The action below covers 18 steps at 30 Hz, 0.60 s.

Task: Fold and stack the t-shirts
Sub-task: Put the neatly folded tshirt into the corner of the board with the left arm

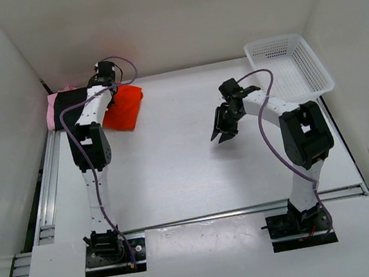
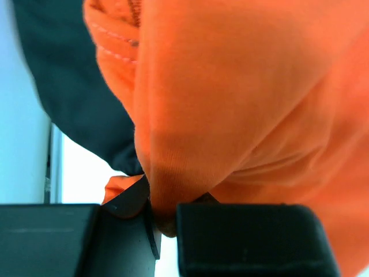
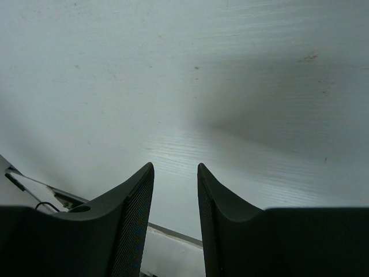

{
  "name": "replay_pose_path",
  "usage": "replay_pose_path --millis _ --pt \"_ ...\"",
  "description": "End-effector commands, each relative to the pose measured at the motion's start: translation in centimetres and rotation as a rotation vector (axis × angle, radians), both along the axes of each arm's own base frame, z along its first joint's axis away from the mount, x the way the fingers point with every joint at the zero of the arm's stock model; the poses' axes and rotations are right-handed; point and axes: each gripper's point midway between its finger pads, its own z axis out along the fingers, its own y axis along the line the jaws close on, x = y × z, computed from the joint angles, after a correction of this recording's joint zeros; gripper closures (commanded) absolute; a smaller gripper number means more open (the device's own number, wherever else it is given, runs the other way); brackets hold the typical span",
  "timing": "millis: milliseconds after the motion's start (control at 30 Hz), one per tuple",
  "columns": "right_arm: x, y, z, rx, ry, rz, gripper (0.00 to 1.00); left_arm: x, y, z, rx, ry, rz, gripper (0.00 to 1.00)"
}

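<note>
The orange-red t-shirt (image 1: 125,108) lies bunched at the back left of the table. My left gripper (image 1: 110,87) is shut on a fold of it; in the left wrist view the orange-red t-shirt (image 2: 242,104) fills the frame, pinched between the jaws of the left gripper (image 2: 164,216). The black t-shirt (image 1: 67,104) lies just left of it, also seen as the black t-shirt (image 2: 75,86), with the pink t-shirt (image 1: 50,112) showing at its far-left edge. My right gripper (image 1: 225,130) hangs open over mid-table; the right gripper (image 3: 176,167) has nothing between its fingers.
A white mesh basket (image 1: 307,70) stands at the back right. White walls close in the table on the left, back and right. A metal rail (image 1: 47,181) runs along the table's left edge.
</note>
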Motion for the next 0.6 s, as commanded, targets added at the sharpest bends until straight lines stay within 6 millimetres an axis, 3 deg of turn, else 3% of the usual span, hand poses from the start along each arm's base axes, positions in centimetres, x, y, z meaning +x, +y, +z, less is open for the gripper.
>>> replay_pose_path --millis 0,100,333,433,567 --pt "0.1 -0.4 1.0 -0.020 -0.028 0.018 0.59 2.1 1.7 6.7 0.060 -0.203 0.072 0.90" --pt "-0.3 -0.7 0.7 -0.032 -0.022 0.016 0.59 2.0 2.1 8.0 0.050 -0.229 0.077 0.90" --pt "-0.7 -1.1 0.5 -0.046 -0.020 0.021 0.59 2.6 6.3 10.7 0.045 -0.314 0.148 0.90" --pt "-0.9 -1.3 0.1 -0.057 -0.015 0.019 0.59 2.4 8.6 10.2 0.058 -0.308 0.190 0.90" --pt "-1.0 -1.5 0.4 -0.065 -0.018 0.016 0.59 2.2 10.4 12.6 0.041 -0.362 0.209 0.90"
